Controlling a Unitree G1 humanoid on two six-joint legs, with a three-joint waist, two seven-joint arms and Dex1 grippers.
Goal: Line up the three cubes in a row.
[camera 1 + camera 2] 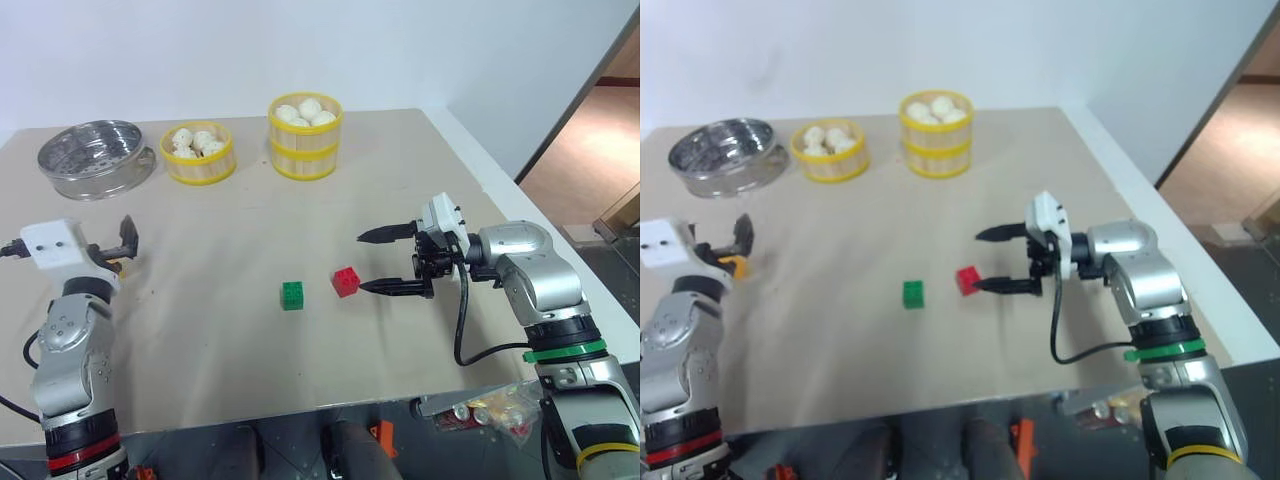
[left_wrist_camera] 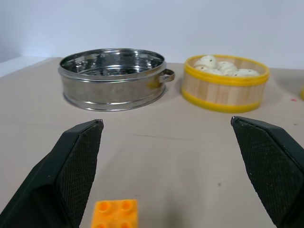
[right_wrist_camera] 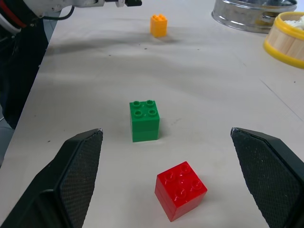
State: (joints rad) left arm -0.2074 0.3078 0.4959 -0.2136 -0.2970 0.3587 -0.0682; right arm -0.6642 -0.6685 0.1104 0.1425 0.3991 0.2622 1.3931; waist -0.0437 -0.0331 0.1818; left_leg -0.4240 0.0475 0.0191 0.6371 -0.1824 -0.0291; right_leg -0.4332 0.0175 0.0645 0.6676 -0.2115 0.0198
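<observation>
Left eye view takes in a beige desk (image 1: pixel 230 360) with 3 small studded plastic toy cubes on it. Reading the desk as a clock face with 12 at the far edge, the green cube (image 1: pixel 292 295) lies near the centre, slightly toward 6. The red cube (image 1: pixel 346 281) sits just beside it at its 3 o'clock, apart from it and turned at an angle. The orange-yellow cube (image 3: pixel 158 25) lies well apart from both, out at 9 o'clock near the desk's edge, so the 3 cubes do not yet form a tidy row.

The right tool (image 1: pixel 392 261) points toward 9 o'clock with its 2 black fingers spread wide and nothing between them; the nearer fingertip ends just beside the red cube at its 3 o'clock without touching it. The left tool (image 2: pixel 168 166) stands wide open and empty, pointing toward 12, with the orange-yellow cube just below and between its fingers.

Along the far edge stand a round stainless steel steamer tray (image 1: pixel 97 158) at 10 o'clock, a low yellow-rimmed bamboo steamer basket (image 1: pixel 200 152) of white buns at 11 and a taller stacked bamboo steamer basket (image 1: pixel 305 135) of buns at 12.
</observation>
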